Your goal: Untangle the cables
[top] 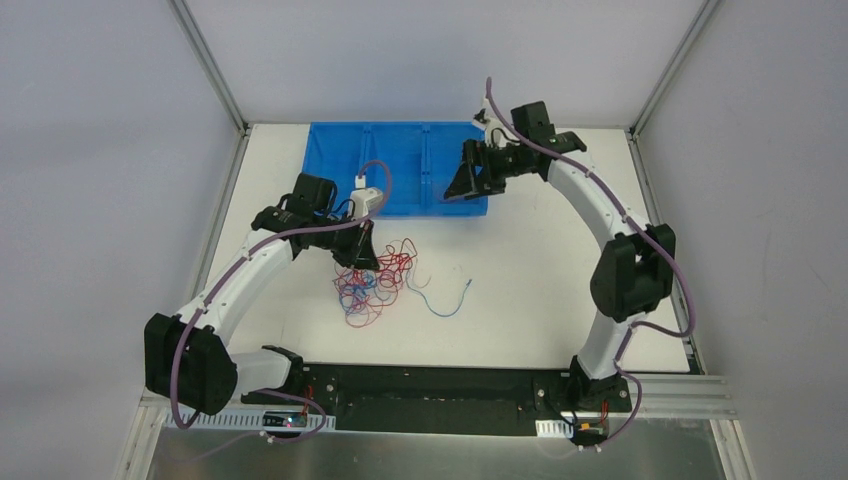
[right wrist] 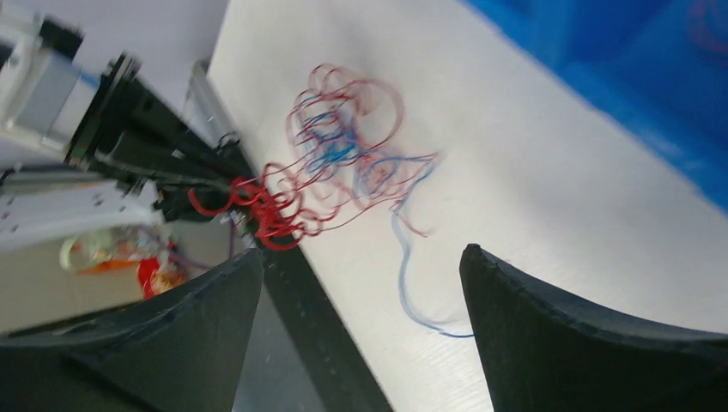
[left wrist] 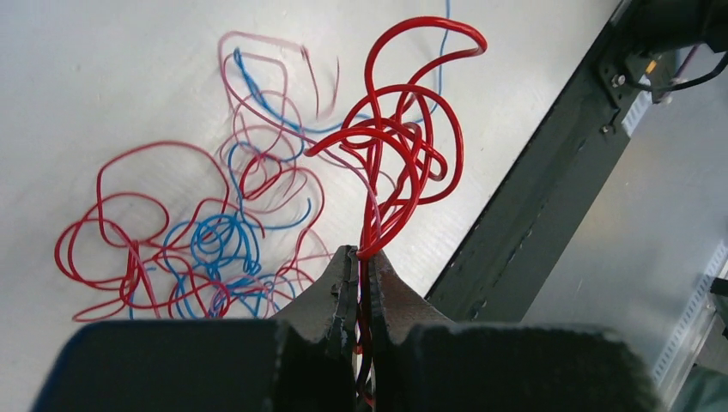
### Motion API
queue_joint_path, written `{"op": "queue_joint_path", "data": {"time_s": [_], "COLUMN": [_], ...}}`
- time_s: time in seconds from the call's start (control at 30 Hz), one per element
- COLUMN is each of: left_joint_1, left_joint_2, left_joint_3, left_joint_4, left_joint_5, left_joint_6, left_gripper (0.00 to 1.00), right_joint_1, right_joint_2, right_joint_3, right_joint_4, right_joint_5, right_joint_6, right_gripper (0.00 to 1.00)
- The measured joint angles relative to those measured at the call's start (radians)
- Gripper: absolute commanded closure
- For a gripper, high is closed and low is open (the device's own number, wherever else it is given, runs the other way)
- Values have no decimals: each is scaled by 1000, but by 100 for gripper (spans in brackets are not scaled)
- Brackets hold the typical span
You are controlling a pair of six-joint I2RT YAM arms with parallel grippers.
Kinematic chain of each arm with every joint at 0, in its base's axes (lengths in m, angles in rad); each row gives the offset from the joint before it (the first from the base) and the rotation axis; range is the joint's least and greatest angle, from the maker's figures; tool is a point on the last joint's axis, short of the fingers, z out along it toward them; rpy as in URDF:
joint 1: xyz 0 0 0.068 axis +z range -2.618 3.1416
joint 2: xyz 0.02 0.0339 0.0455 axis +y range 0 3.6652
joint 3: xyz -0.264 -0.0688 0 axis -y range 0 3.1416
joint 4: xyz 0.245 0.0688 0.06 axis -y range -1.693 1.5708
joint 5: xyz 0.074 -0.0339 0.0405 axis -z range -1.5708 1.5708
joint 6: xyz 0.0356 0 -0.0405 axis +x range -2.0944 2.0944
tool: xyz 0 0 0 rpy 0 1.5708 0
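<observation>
A tangle of thin red and blue cables [top: 372, 283] lies on the white table in front of the blue tray. My left gripper [top: 362, 256] is at the tangle's upper left, shut on a bunch of red cables [left wrist: 403, 146] that loop up out of its jaws [left wrist: 362, 253]; the rest of the tangle [left wrist: 189, 240] lies on the table below. One blue cable [top: 445, 298] trails off to the right. My right gripper [top: 462, 184] is open and empty above the tray's right end; its view shows the tangle [right wrist: 343, 154] far off.
A blue compartment tray [top: 395, 165] lies at the back of the table. A black base rail [top: 430, 395] runs along the near edge. Aluminium frame posts stand at the back corners.
</observation>
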Motion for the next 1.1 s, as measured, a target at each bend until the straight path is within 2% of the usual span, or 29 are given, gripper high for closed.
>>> {"op": "queue_joint_path", "data": {"time_s": [0.13, 0.27, 0.3, 0.33, 0.4, 0.43, 0.47, 0.7, 0.93, 0.97, 1.07, 1.1], "left_joint_1": [-39, -65, -65, -65, -64, -64, -64, -15, 82, 89, 102, 116], "left_joint_2": [-9, -9, -9, -8, -8, -8, -8, -26, -60, -63, -70, -78], "left_joint_3": [43, 74, 79, 86, 100, 104, 108, 72, -24, -26, -25, -18], "left_joint_4": [29, 60, 66, 72, 80, 85, 90, 83, 108, 107, 100, 74], "left_joint_5": [16, 42, 46, 53, 60, 62, 62, 51, 127, 137, 163, 150], "left_joint_6": [-40, -92, -101, -113, -127, -132, -137, -109, 30, 48, 80, 99], "left_gripper": [100, 100, 100, 100, 100, 100, 100, 100, 100, 97, 57, 52], "right_joint_1": [103, 229, 246, 265, 288, 294, 296, 237, 134, 129, 114, 99], "right_joint_2": [-106, -125, -125, -125, -124, -122, -120, -154, -225, -229, -229, -233], "right_joint_3": [-138, -196, -202, -208, -216, -217, -219, -278, -254, -243, -199, -186], "right_joint_4": [56, 112, 115, 118, 129, 130, 131, 106, 51, 31, -43, -74], "right_joint_5": [-109, -146, -145, -145, -146, -147, -149, -145, -184, -187, -196, -195], "right_joint_6": [57, 101, 105, 108, 108, 107, 106, 71, 8, -6, -55, -65], "right_gripper": [8, 4, 12, 27, 62, 83, 99, 100, 100, 100, 100, 100]}}
